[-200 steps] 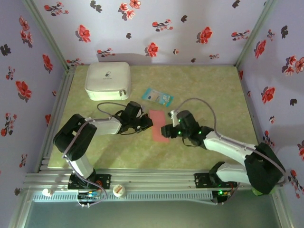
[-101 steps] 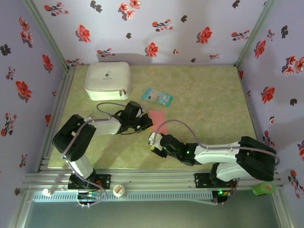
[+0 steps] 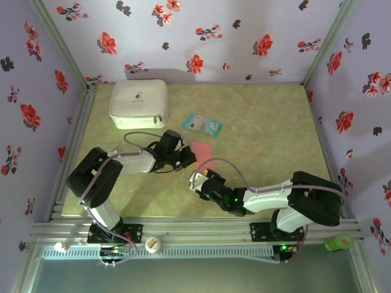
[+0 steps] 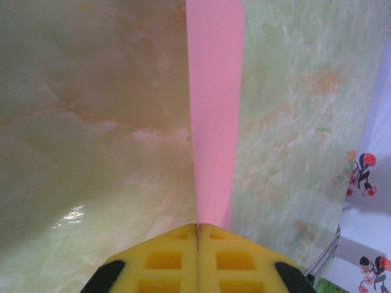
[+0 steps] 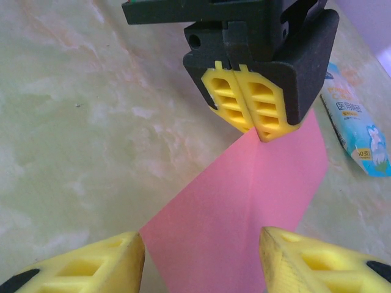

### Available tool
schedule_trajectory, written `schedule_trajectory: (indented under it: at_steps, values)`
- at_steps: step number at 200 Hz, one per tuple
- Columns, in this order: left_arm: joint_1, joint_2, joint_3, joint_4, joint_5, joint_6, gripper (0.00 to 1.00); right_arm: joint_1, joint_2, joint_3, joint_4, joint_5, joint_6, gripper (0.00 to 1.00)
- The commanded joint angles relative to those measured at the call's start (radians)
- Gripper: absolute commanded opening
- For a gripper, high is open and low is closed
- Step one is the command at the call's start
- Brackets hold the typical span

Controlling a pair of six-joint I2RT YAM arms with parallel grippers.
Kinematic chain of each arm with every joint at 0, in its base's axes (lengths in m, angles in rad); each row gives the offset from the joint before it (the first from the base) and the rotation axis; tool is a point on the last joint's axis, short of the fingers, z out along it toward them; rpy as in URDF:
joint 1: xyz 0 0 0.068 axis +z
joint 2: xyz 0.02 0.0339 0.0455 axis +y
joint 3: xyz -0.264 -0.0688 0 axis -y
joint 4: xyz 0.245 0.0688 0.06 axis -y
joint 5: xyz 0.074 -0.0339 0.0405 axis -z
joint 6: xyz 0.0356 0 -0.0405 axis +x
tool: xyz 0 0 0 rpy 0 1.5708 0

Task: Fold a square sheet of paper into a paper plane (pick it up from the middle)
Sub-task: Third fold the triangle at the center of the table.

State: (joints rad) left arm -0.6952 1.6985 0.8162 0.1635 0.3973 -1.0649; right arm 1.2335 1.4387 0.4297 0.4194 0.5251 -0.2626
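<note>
The square sheet of paper (image 3: pixel 202 148) is salmon-pink and lies on the table between both arms, with one straight crease (image 5: pixel 251 183) down its middle. My left gripper (image 3: pixel 192 157) is shut. Its yellow fingertips (image 5: pixel 261 129) press on the middle of the sheet's left edge, where the crease starts. In the left wrist view the sheet (image 4: pixel 215 104) runs away from the shut left gripper (image 4: pixel 198 227) as a narrow strip. My right gripper (image 5: pixel 201 244) is open and low, one finger on each side of the sheet's near part, holding nothing. It is also in the top view (image 3: pixel 197 182). The paper plane is not yet made.
A small light-blue packet (image 3: pixel 203 124) lies just beyond the sheet, and also shows in the right wrist view (image 5: pixel 357 128). A white case (image 3: pixel 139 104) sits at the back left. A green object (image 3: pixel 338 243) stands by the right arm's base, and flowered walls close in three sides.
My right arm swung from the sheet's right side round to its near side and dropped low, covering the sheet's near part. Its jaws opened slightly wider. The left gripper stayed put.
</note>
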Motion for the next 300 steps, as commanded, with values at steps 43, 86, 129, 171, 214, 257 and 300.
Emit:
schedule_trajectory:
  at_steps: [43, 86, 129, 171, 214, 257, 300]
  values:
    - [0.005, -0.019, -0.001, 0.014, 0.017, -0.017, 0.02, 0.012, 0.042, 0.0, 0.064, 0.041, 0.032, 0.51]
    - [0.005, -0.017, -0.003, 0.016, 0.016, -0.018, 0.02, 0.011, 0.034, -0.009, 0.096, 0.061, 0.052, 0.45]
    - [0.004, -0.015, -0.002, 0.016, 0.017, -0.018, 0.02, 0.011, 0.01, -0.025, 0.086, 0.063, 0.069, 0.36]
    - [0.005, -0.007, 0.0, 0.017, 0.016, -0.02, 0.02, 0.012, -0.006, -0.038, 0.088, 0.069, 0.101, 0.24]
    - [0.005, -0.01, -0.003, 0.016, 0.016, -0.018, 0.03, 0.011, -0.005, -0.039, 0.091, 0.071, 0.113, 0.11]
    - [0.005, -0.027, -0.019, -0.004, -0.013, -0.018, 0.17, 0.011, -0.004, -0.03, 0.074, 0.049, 0.152, 0.03]
    - [0.009, -0.136, -0.026, -0.155, -0.164, 0.02, 0.44, -0.03, -0.017, -0.012, 0.023, -0.119, 0.266, 0.0]
